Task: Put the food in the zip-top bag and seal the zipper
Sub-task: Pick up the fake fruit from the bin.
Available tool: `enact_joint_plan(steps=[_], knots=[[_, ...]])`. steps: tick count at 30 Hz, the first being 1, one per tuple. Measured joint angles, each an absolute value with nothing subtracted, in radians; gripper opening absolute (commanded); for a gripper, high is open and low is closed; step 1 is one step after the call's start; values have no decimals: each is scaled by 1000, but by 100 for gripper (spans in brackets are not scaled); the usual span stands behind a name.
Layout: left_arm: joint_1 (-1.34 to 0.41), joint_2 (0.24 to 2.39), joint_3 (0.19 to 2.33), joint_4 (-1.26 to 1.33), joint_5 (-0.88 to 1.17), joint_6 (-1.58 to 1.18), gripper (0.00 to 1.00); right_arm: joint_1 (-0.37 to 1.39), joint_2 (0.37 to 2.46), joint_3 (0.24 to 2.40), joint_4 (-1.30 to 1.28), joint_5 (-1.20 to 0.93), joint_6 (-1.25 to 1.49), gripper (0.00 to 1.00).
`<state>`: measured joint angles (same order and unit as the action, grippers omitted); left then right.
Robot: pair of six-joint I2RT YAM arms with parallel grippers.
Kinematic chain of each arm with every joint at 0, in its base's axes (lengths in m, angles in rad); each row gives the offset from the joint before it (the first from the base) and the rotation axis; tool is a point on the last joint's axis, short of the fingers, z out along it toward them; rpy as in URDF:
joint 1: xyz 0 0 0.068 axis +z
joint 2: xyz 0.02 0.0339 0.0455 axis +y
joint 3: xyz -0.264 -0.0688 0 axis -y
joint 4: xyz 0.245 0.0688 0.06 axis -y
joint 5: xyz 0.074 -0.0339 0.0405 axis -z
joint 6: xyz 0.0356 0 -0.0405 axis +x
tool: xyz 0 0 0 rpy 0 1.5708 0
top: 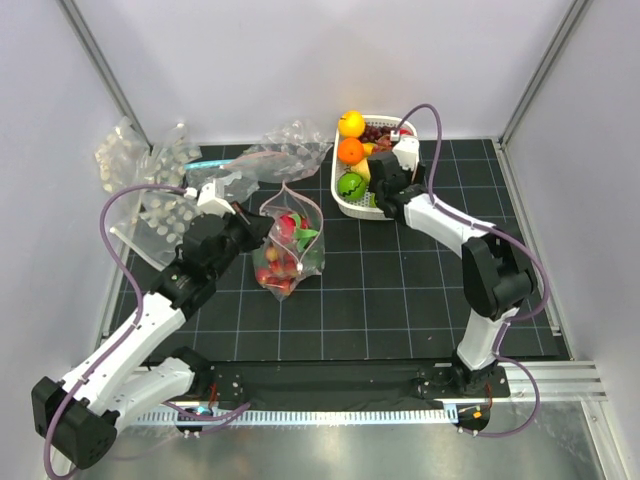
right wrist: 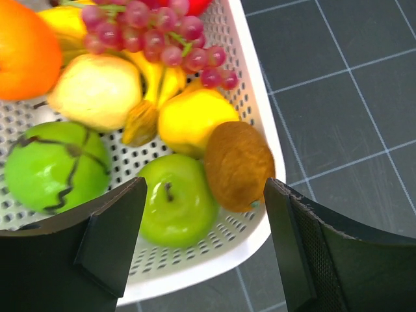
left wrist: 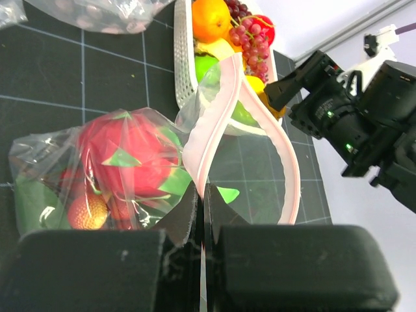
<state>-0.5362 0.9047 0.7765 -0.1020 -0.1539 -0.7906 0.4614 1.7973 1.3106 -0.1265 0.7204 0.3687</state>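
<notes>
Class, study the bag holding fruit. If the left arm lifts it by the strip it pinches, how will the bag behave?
Probably floppy: the bag is thin, wrinkled film, and its strip bends in a loop. Likely bottom-heavy: the fruit sits at the closed end, so it should sag and swing. The open mouth may spill if tipped.

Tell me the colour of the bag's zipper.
The zipper is pale pink; the left wrist view shows it best.
</notes>
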Motion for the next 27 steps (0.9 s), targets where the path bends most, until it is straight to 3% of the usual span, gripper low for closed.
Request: enact_joint_plan(steps=[5, 9, 16, 22, 27], knots=[[-536, 905, 766, -93, -136, -809, 0, 404, 1844, 1316, -123, 703, 396, 79], [-536, 905, 762, -86, -134, -810, 0, 361, 1884, 1319, -119, 667, 406, 71], [-536, 905, 762, -82, -134, -809, 0, 348, 1908, 1346, -107, 648, 399, 47], [-537, 904, 762, -79, -134, -809, 0, 352, 1908, 1349, -102, 645, 394, 47], [-537, 904, 762, -79, -134, -808, 0, 352, 1906, 1348, -103, 648, 395, 40]])
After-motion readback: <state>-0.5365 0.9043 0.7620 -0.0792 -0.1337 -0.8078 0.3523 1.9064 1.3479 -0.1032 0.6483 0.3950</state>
